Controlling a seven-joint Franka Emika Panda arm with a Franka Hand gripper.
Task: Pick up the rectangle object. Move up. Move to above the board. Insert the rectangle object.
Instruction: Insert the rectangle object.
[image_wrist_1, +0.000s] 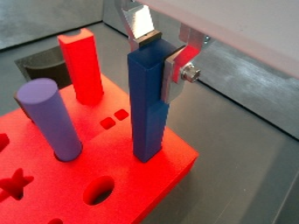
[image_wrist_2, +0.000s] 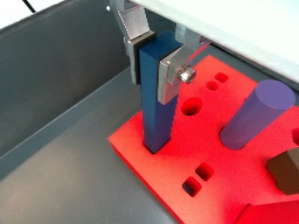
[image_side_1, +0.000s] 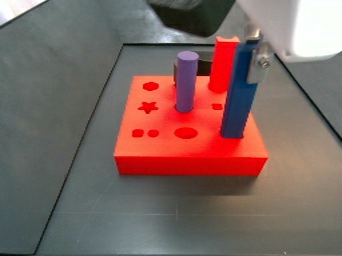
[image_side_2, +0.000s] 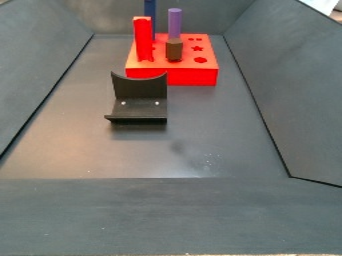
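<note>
Nearest on the floor stands the fixture (image_side_2: 138, 98), and beyond it, on the board (image_side_1: 187, 160), the bar (image_side_1: 238, 92) stands upright in its hole, gripper (image_wrist_1: 162, 54) clamping its top, seemingly stiff, light, best held high on flat faces.

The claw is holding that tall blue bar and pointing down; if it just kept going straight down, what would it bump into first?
Probably the board. The claw grips the rectangle object near its top, and the bar's lower end already stands in the board near a corner, so the bar would bottom out long before the fingers arrive.
</note>
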